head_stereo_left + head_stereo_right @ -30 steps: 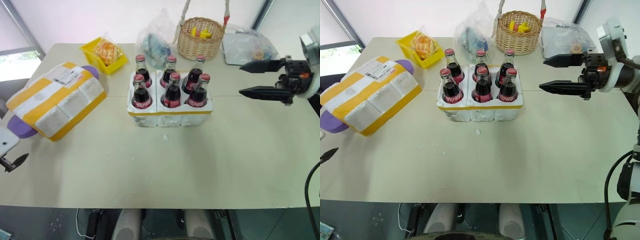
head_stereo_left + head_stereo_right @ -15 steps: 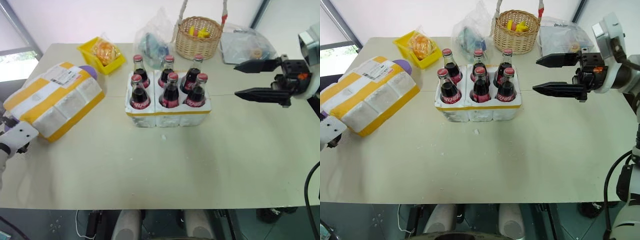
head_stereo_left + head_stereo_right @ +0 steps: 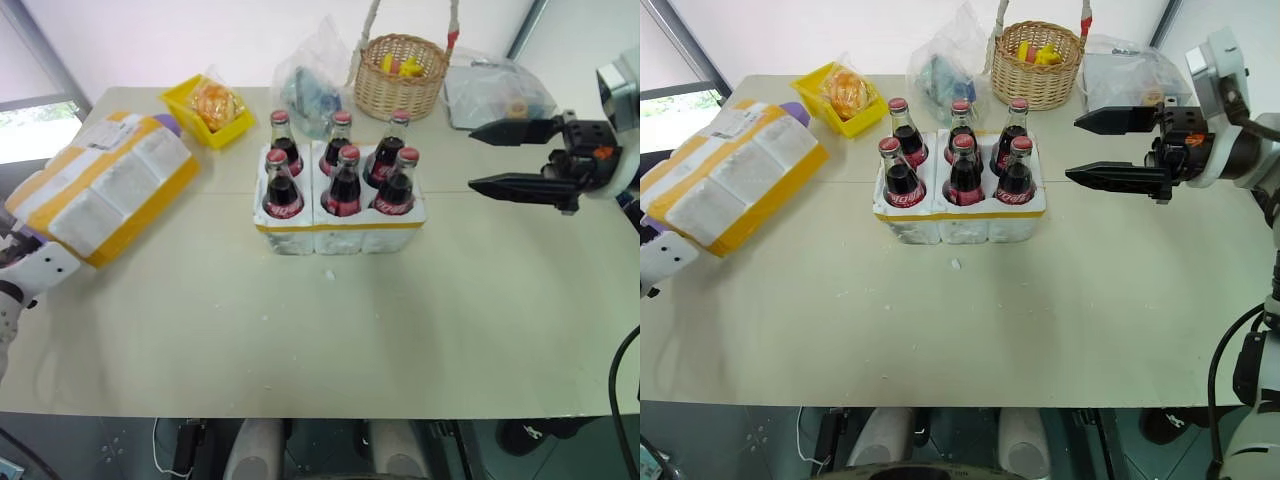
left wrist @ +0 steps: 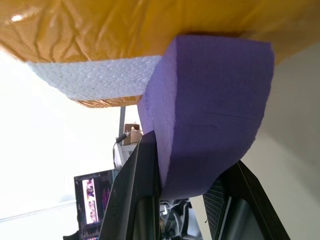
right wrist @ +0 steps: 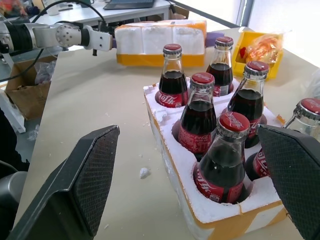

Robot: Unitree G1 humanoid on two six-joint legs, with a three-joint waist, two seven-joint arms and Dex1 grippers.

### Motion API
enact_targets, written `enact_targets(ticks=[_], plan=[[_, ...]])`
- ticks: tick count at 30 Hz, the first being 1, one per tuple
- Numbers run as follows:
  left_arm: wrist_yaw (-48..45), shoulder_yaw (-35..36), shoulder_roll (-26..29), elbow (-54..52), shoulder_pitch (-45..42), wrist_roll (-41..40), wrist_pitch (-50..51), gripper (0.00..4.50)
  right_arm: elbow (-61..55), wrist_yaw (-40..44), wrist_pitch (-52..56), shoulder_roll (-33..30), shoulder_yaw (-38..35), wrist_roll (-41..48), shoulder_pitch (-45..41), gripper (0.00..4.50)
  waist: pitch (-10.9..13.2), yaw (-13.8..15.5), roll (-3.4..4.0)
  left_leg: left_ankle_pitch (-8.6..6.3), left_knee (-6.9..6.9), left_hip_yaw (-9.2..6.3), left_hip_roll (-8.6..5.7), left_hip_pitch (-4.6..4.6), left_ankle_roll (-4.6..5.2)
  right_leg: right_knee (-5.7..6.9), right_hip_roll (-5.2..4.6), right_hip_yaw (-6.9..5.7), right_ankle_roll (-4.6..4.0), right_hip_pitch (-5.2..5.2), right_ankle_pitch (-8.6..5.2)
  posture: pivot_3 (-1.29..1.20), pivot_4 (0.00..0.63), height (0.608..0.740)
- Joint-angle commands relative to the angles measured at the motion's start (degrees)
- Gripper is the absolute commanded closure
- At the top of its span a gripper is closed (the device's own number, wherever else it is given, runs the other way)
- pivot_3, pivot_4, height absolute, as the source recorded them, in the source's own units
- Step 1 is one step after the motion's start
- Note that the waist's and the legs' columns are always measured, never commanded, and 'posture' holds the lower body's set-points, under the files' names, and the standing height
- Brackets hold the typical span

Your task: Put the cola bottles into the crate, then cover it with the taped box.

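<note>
Head views: six cola bottles stand in the crate mid-tabletop; the taped box sits tilted at its left edge. Left wrist: the left claw clamps its purple end. Right wrist: the right claw gapes wide.

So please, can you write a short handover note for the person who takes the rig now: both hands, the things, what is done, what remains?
Left hand: shut on the purple end of the taped box, at the table's left edge; the box looks tilted up.
Right hand: open, empty, in the air to the right of the crate.
Cola bottles: all six stand in the crate's holes, mid-table.
Done: bottles loaded.
Left: carry the taped box over and set it down on the crate.
</note>
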Motion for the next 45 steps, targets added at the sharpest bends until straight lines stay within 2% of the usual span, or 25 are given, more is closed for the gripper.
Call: enact_targets(ticks=[1,5,8,14,21,27,32,39,45], plan=[[-0.61,-0.98,1.6,0.4,-0.33,0.71,-0.27,3.6,-1.44,-0.23,-0.33,-0.71,-2.41,1.12,-0.1,0.0,0.0,0.01,0.0,0.0,0.0,0.0,0.0,0.0,-0.01,0.01,0.0,0.0,0.0,0.0,0.0,0.0,0.15,0.737],[-1.39,-0.22,3.69,-1.56,-1.29,0.43,-0.45,3.6,-0.63,0.97,2.66,-3.1,-2.98,2.21,0.58,0.0,-0.01,0.03,0.0,0.01,0.01,0.0,0.0,-0.01,-0.02,0.01,0.0,0.0,0.0,0.0,0.0,0.0,0.15,0.737],[-3.36,0.48,6.0,-3.52,-4.46,-0.35,-0.76,3.6,-0.49,-0.35,0.66,-3.24,-4.02,1.28,0.99,0.0,-0.01,0.03,-0.02,0.01,0.01,0.0,0.0,-0.02,-0.02,0.0,0.0,0.0,0.0,0.0,0.0,0.0,0.15,0.737],[-10.73,-1.19,8.59,-7.71,-19.68,-2.11,-1.09,3.6,-0.92,-1.06,-1.01,-2.65,-4.67,0.75,3.61,0.0,-0.05,0.17,-0.11,0.04,0.05,-0.01,-0.01,-0.09,-0.08,-0.02,0.01,-0.01,0.07,0.01,0.04,0.0,0.15,0.737],[-23.53,-6.68,3.93,-15.81,-36.82,-6.41,-0.49,3.6,0.03,-1.92,-3.12,-1.95,-4.85,0.17,5.53,0.0,-0.05,-0.31,-0.1,0.05,0.11,0.01,-0.04,-0.1,-0.06,0.01,0.0,0.01,0.19,0.02,0.12,0.0,0.15,0.737],[-29.93,-11.27,-2.22,-22.03,-42.43,-7.79,-1.05,3.6,1.11,-2.6,-4.31,-1.93,-5.01,-0.2,6.2,0.0,-0.05,-0.37,-0.11,0.06,0.17,0.01,-0.04,-0.11,-0.05,0.03,0.02,0.03,0.19,0.02,0.12,0.0,0.15,0.737],[-31.78,-15.1,-7.71,-21.16,-46.06,-6.88,-4.45,3.6,0.65,-3.05,-4.22,-2.12,-5.64,0.34,7.09,0.0,-0.05,-0.15,-0.11,0.03,0.46,-0.01,-0.04,-0.2,-0.01,0.09,0.03,0.03,0.22,0.06,0.13,0.0,0.15,0.737],[-30.87,-19.52,-9.17,-13.37,-49.71,-2.64,-14.64,3.6,-0.96,-4.24,-3.32,-2.11,-7.77,1.43,9.49,0.0,-0.05,-0.26,-0.11,0.01,0.52,-0.02,-0.04,-0.19,0.03,0.12,0.05,0.04,0.23,0.08,0.14,0.0,0.15,0.737],[-30.87,-18.93,-7.4,-11.82,-49.31,-1.33,-18.74,3.6,-2.45,-4.93,-2.94,-2.4,-9.49,2.04,11.98,0.0,-0.05,-0.21,-0.11,0.01,0.54,-0.02,-0.04,-0.2,0.03,0.12,0.05,0.05,0.24,0.08,0.14,0.0,0.15,0.737]])
